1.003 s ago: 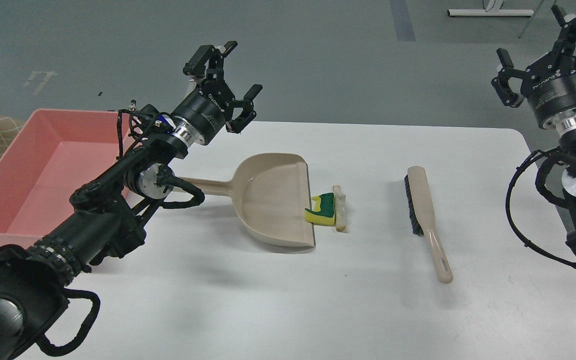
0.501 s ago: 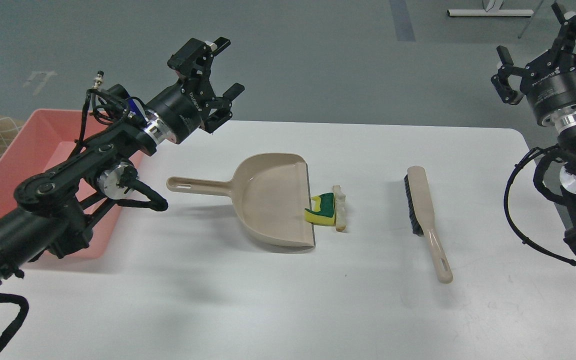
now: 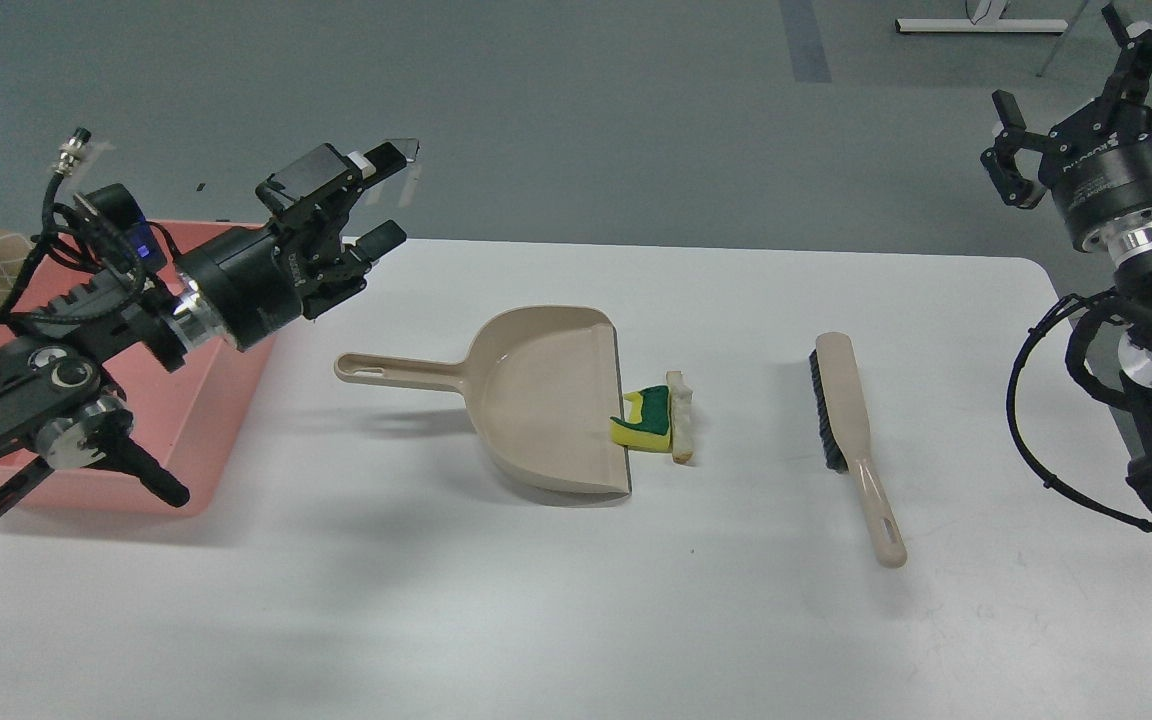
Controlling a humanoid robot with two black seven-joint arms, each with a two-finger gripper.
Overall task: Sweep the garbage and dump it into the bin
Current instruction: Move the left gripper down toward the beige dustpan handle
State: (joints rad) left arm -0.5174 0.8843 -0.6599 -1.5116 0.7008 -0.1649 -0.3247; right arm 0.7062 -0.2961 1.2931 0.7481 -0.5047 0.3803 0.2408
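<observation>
On a white table [image 3: 536,600], a yellow-and-green sponge chunk [image 3: 642,424] and a pale crust strip [image 3: 680,418] lie touching at the open lip of a beige dustpan [image 3: 536,395], while a black-bristled brush [image 3: 851,430] rests well apart at 3 o'clock with bare tabletop between them. The pink bin [image 3: 186,430] sits at the table's 9 o'clock edge, partly hidden by the left arm. The left gripper [image 3: 376,195] hangs open and empty above the bin's inner corner, and the right gripper [image 3: 1071,70] is open and empty beyond the table's 2 o'clock corner.
</observation>
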